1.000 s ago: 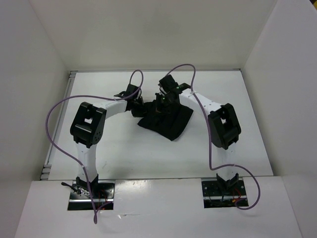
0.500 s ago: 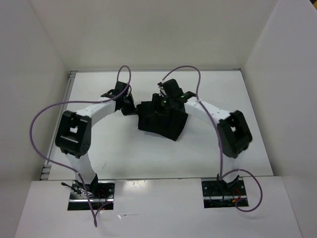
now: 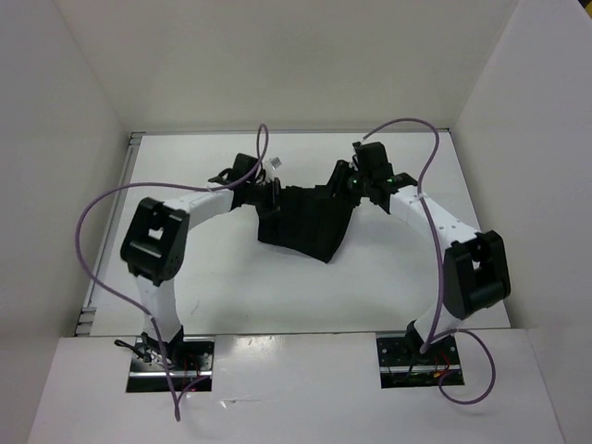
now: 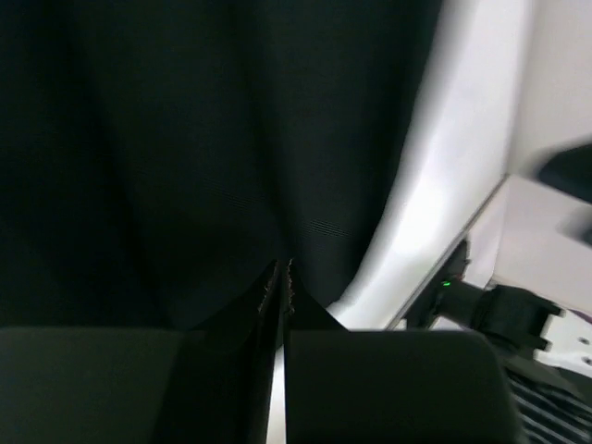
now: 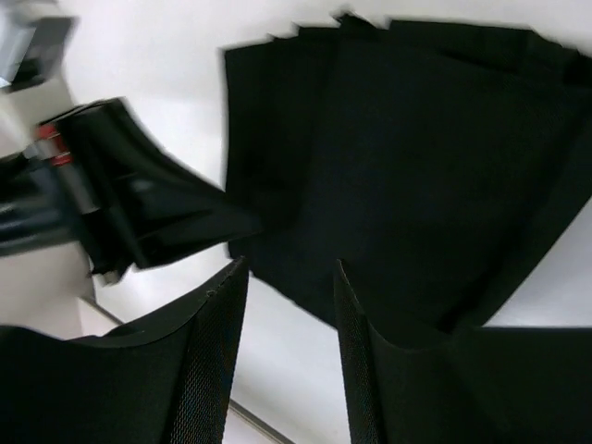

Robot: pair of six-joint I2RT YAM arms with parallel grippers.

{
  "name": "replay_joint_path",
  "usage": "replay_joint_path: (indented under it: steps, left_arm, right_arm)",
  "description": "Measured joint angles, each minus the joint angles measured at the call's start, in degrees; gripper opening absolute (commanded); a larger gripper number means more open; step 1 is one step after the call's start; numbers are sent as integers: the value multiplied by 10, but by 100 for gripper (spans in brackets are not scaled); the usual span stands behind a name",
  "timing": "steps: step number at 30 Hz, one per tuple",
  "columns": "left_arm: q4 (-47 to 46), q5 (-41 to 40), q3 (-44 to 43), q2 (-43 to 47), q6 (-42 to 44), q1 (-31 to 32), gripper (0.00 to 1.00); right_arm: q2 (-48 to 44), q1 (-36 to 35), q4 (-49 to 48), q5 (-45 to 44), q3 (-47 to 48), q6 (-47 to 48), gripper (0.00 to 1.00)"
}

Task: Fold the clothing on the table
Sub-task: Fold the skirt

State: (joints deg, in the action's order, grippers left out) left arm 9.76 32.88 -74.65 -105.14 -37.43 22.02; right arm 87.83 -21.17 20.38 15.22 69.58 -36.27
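Note:
The clothing [image 3: 305,222], a black pleated skirt, lies on the white table [image 3: 213,277] between my two grippers. My left gripper [image 3: 270,196] is at its upper left corner. In the left wrist view the jaws are shut at the tips [image 4: 282,268], and folds of the clothing [image 4: 185,139] run in toward them as if pinched. My right gripper [image 3: 344,185] is at the upper right corner. It is open [image 5: 289,277], with bare table between its fingers, just off the edge of the clothing [image 5: 416,166].
White walls close in the table on the left, back and right. The left gripper [image 5: 157,217] shows in the right wrist view, and the right arm [image 4: 518,305] with a green light shows in the left wrist view. Purple cables loop above both arms.
My right gripper has opened, let go of the clothing and drawn back to the right. The left gripper shifted right, its jaws staying shut. The skirt's top edge now lies spread wider.

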Motion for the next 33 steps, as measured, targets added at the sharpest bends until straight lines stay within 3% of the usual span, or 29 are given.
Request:
replay_joint_path:
  steps: [5, 18, 19, 21, 22, 23, 24, 26, 30, 33]
  left_arm:
    - [3, 30, 3, -124, -1, -9, 7]
    - [-13, 19, 28, -121, -5, -29, 9]
    - [-10, 19, 28, -118, -4, -29, 12]
    - [1, 16, 29, -104, -1, -29, 31]
    - [7, 16, 31, -91, 0, -29, 44]
    - [15, 15, 34, -69, 3, -29, 64]
    - [21, 15, 38, -44, 12, -29, 76]
    - [25, 15, 47, 29, 23, -29, 99]
    - [21, 5, 71, 170, 50, -31, 99]
    - [20, -24, 128, 250, 61, -30, 99]
  right_arm:
    - [65, 17, 1, 18, -6, 6, 48]
    - [242, 24, 10, 68, 36, 14, 47]
    - [246, 25, 14, 65, 47, 18, 47]
    - [253, 25, 19, 60, 68, 29, 47]
    - [251, 25, 20, 59, 71, 34, 49]
    - [243, 25, 24, 57, 71, 38, 51]
    - [229, 25, 31, 54, 70, 42, 56]
    - [182, 25, 46, 44, 65, 47, 58]
    - [9, 28, 35, 25, 14, 37, 58]
    - [-122, 22, 28, -2, -62, 0, 68]
